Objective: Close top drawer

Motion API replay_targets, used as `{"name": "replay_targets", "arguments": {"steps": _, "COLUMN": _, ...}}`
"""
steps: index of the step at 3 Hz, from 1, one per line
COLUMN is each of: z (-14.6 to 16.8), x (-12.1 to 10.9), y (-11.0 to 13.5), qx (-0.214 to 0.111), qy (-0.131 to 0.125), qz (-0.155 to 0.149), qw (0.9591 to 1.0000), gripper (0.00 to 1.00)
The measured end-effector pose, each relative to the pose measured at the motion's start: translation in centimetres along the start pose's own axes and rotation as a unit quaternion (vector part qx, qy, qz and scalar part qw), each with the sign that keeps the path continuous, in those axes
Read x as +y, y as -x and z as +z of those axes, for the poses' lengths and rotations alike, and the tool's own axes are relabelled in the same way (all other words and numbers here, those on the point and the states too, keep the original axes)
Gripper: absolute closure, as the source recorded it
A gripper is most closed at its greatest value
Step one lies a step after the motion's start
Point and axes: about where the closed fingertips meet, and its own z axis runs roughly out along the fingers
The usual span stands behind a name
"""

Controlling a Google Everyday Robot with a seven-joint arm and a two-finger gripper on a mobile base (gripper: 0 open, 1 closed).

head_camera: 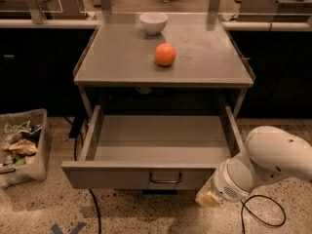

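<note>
The gripper (208, 198), whose grip state cannot be told, is placed at the right end of the front panel of the top drawer (112, 178), which is pulled out, extends leftward from it, and must be driven forward beneath the table (122, 57).

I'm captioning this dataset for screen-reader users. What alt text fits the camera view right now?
The grey top drawer stands open beneath a metal table, with the robot's gripper by the right end of its front panel. An orange and a white bowl sit on the table.
</note>
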Motion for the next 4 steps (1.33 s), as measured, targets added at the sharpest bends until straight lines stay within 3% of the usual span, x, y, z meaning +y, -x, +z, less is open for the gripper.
{"name": "replay_targets", "arguments": {"steps": 1, "z": 0.2, "x": -0.4, "y": 0.5, "qx": 0.002, "qy": -0.013, "qz": -0.003, "qw": 0.9999, "gripper": 1.0}}
{"name": "replay_targets", "arguments": {"steps": 2, "z": 0.9, "x": -2.8, "y": 1.7, "qx": 0.005, "qy": -0.043, "qz": -0.003, "qw": 0.9991, "gripper": 1.0}}
{"name": "replay_targets", "arguments": {"steps": 3, "z": 1.0, "x": -3.4, "y": 1.9, "qx": 0.002, "qy": -0.051, "qz": -0.001, "qw": 0.9987, "gripper": 1.0}}
{"name": "replay_targets", "arguments": {"steps": 4, "z": 0.6, "x": -5.9, "y": 3.1, "qx": -0.021, "qy": -0.091, "qz": 0.009, "qw": 0.9956, "gripper": 1.0}}
